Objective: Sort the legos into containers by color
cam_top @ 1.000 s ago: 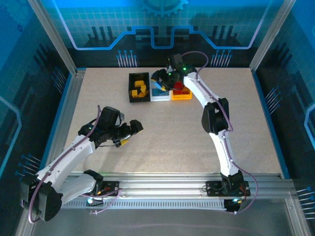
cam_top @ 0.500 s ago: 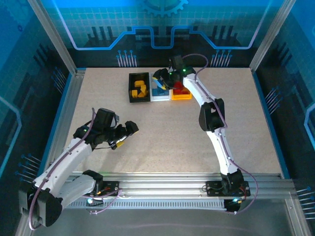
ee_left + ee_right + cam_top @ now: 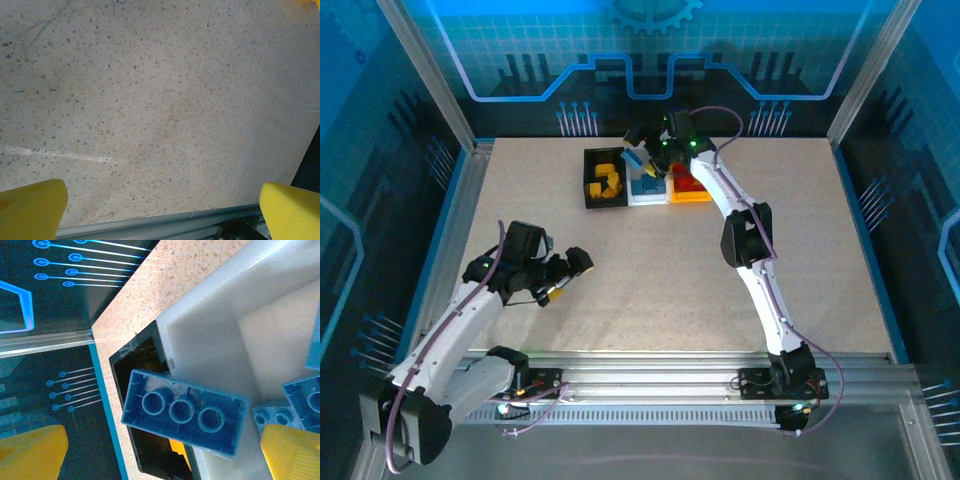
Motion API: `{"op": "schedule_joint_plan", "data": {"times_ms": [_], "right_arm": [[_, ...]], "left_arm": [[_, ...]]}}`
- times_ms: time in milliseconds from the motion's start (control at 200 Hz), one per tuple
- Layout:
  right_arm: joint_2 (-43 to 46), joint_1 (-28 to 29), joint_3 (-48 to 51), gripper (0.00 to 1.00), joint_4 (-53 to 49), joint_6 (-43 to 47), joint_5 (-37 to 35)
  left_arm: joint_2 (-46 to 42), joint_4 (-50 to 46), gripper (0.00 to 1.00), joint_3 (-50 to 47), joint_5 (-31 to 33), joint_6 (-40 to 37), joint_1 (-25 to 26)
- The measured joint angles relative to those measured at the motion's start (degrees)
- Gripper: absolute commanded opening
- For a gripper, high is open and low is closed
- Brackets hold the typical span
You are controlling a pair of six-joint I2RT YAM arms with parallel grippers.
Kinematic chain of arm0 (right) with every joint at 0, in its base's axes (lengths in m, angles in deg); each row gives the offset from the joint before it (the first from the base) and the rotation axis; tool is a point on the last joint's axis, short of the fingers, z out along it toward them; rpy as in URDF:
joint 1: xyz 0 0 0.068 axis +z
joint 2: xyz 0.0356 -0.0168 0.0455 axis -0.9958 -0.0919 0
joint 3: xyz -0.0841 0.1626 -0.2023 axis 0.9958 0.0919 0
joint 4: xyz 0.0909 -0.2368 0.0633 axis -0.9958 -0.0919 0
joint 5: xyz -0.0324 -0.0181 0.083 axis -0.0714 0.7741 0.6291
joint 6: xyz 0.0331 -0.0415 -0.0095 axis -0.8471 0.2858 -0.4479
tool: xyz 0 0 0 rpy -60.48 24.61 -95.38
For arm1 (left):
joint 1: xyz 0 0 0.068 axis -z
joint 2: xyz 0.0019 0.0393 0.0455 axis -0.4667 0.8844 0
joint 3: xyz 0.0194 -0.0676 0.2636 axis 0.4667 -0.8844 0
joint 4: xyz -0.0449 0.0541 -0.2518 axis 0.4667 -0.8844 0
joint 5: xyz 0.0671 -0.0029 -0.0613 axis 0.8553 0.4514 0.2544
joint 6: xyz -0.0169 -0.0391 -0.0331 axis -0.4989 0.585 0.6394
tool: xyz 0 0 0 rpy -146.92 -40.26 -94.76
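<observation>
Speckled beige bench carries three smooth rectangular plastic bins in a row at its far side: black container, white container and yellow-orange container. Right pincer stands wide open over the white container's corner, yellow tips clear of a rectangular blue lego; its hollow three-tube underside faces the wrist camera, long axis slanting across the white and black walls. Left pincer hangs open over bare bench, gripping nothing.
</observation>
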Motion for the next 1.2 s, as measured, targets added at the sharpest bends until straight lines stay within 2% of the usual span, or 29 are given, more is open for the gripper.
{"op": "schedule_joint_plan", "data": {"times_ms": [335,665,850,1026,1126,1196], "right_arm": [[-0.07,-0.04,0.0,1.0,-0.11,0.59,-0.2],[3.87,0.61,0.7,1.0,-4.66,6.45,-1.07],[12.46,2.64,2.23,1.0,-8.5,14.99,-1.38],[23.8,6.84,6.36,1.0,-13.07,28.37,-2.82],[31.34,9.86,12.33,1.0,-15.06,36.41,-6.34],[37.77,11.56,19.91,1.0,-14.97,40.68,-9.49]], "left_arm": [[0.15,-0.17,0.99,0.0,-1.36,-1.92,-1.05],[-1.97,-0.09,0.99,-0.33,-2.32,-2.8,-1.11],[-4.74,-0.13,0.99,-0.87,-2.34,-3.08,-1.11],[-6.47,-0.13,0.99,-0.85,-2.34,-4.11,-1.09],[-7.02,-0.13,0.99,-0.81,-2.32,-5.01,-1.03],[-7.19,-0.17,0.99,-0.46,-2.08,-5.92,-0.74]]}}
